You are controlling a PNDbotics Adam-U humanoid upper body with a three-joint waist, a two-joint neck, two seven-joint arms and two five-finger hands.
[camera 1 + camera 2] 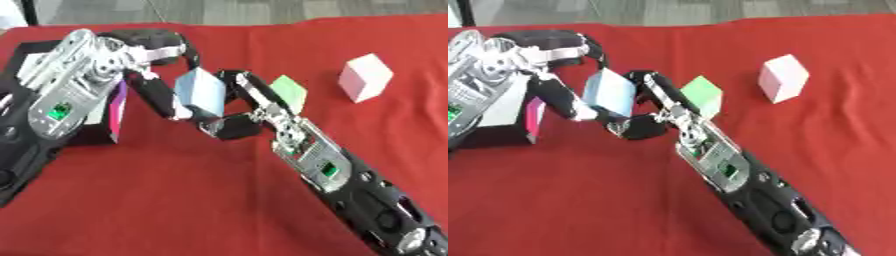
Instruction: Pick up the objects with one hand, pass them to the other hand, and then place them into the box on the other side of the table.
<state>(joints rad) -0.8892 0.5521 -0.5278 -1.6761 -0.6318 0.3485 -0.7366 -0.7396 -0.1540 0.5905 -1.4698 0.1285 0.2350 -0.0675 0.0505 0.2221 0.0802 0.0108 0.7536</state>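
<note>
Red table (175, 200), blue cube (199, 91) mid-handover.

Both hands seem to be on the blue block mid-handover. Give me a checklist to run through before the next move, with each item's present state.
1. Blue block off the table, between both hands: ok.
2. Left hand fingers on block: ok.
3. Right hand fingers curled at block: ok.
4. Which hand bears the block: cannot tell.
5. Green block and white block apart on the cloth, untouched: ok.
6. Box at left edge behind left arm, room inside: cannot tell.
</note>
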